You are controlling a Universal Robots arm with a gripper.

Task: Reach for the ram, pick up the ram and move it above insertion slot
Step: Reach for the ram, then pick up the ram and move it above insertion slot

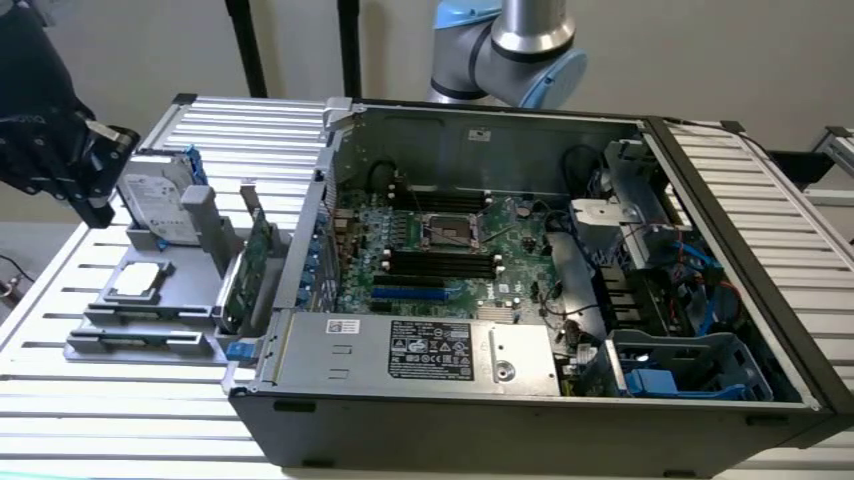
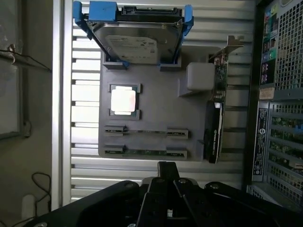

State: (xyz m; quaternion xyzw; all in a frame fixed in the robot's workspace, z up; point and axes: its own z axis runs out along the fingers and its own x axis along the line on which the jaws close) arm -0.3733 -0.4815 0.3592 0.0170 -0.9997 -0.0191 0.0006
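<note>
Ram [image 2: 146, 152] sits in the grey holder [image 2: 158, 111] (untouched); we're at the reach, gripper [image 2: 165, 165] jaws closed and empty, needing opening

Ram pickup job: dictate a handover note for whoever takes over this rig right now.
Gripper: hangs above the gray holder, touching nothing, nothing seen in it.
Ram: on edge in a slot row at the holder's end away from the hard drive, untouched.
Holder sits on the slatted table, at the exterior view's left of the open computer case.
Memory slots: on the motherboard inside the case.
Done: nothing picked up.
Left: grasp, lift, carry above a slot.
</note>
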